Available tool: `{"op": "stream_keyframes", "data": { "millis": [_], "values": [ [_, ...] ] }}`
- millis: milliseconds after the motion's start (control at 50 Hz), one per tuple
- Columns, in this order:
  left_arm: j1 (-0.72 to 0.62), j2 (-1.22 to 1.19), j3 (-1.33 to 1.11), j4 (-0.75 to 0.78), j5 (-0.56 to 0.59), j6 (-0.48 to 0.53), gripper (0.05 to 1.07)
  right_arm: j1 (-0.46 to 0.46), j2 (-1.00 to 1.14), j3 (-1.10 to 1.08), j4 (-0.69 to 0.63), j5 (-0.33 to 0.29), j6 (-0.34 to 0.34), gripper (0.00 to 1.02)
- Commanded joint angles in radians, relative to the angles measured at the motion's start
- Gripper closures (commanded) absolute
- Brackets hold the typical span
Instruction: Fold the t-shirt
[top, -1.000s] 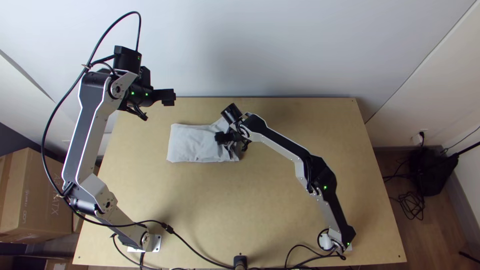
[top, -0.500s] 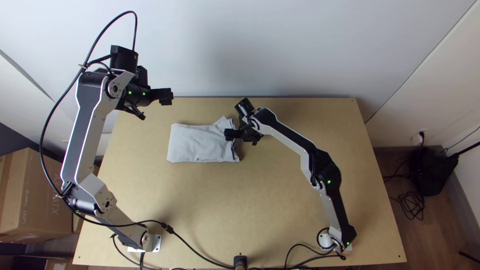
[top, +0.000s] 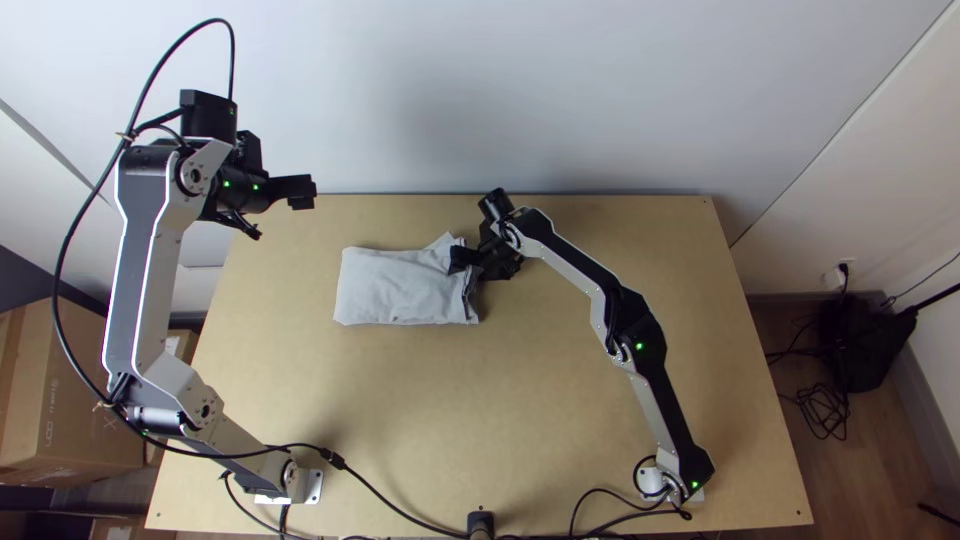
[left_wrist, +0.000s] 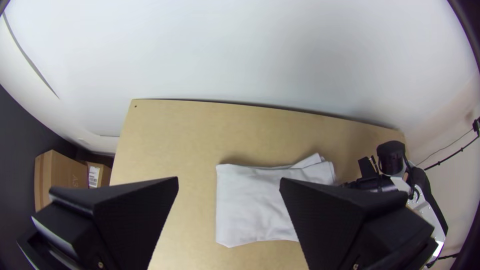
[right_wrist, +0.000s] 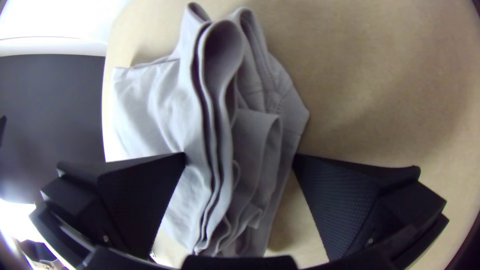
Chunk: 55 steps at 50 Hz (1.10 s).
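The light grey t-shirt (top: 400, 288) lies folded into a flat rectangle on the table, its stacked layers showing at the right end in the right wrist view (right_wrist: 215, 125). My left gripper (top: 301, 192) hangs high near the table's far left corner, apart from the cloth; in its own view the left gripper (left_wrist: 229, 182) is open with nothing between its fingers. At the shirt's right end is my right gripper (top: 464, 262). In its wrist view the right gripper (right_wrist: 239, 155) stands open, one finger on each side of the layered edge, not closed on it.
The wooden table (top: 560, 400) stretches in front of and to the right of the shirt. A white wall (top: 560, 90) rises behind its far edge. Cables (top: 400, 508) run along the near edge. Cardboard boxes (top: 70, 400) stand off to the left.
My right gripper has moved down at the shirt's right end and turned a little. The left arm has shifted left. The shirt lies in the same place.
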<state>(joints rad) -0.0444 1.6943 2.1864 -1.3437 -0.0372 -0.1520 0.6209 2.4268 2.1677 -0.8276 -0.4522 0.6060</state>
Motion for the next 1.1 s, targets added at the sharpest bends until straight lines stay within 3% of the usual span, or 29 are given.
{"op": "stream_keyframes", "data": {
  "millis": [0, 100, 140, 200, 240, 280, 620, 1080],
  "values": [
    [0.014, -0.031, -0.002, -0.018, 0.008, 0.023, 0.10, 0.003, 0.057, 0.027, -0.008, -0.074, 0.031, 0.04],
    [0.017, -0.030, -0.001, -0.018, 0.008, 0.035, 0.10, 0.014, 0.083, 0.030, -0.016, -0.192, 0.034, 0.04],
    [0.015, -0.028, 0.006, -0.017, 0.008, 0.039, 0.10, 0.017, 0.100, 0.038, -0.016, -0.241, 0.032, 0.12],
    [0.015, -0.024, 0.013, -0.018, 0.008, 0.040, 0.10, 0.017, 0.120, 0.061, -0.030, -0.256, 0.026, 0.43],
    [0.015, -0.024, 0.016, -0.017, 0.008, 0.040, 0.10, 0.011, 0.124, 0.066, -0.031, -0.255, 0.023, 0.76],
    [0.015, -0.024, 0.015, -0.017, 0.008, 0.040, 0.10, 0.000, 0.133, 0.070, -0.033, -0.255, 0.021, 1.02],
    [0.031, -0.030, 0.016, -0.017, 0.008, 0.040, 0.10, -0.222, -0.080, -0.221, -0.028, -0.264, -0.143, 1.00],
    [0.067, -0.061, 0.015, -0.020, 0.008, 0.063, 0.10, -0.774, -0.318, -0.585, -0.016, -0.261, -0.543, 1.00]
  ]
}}
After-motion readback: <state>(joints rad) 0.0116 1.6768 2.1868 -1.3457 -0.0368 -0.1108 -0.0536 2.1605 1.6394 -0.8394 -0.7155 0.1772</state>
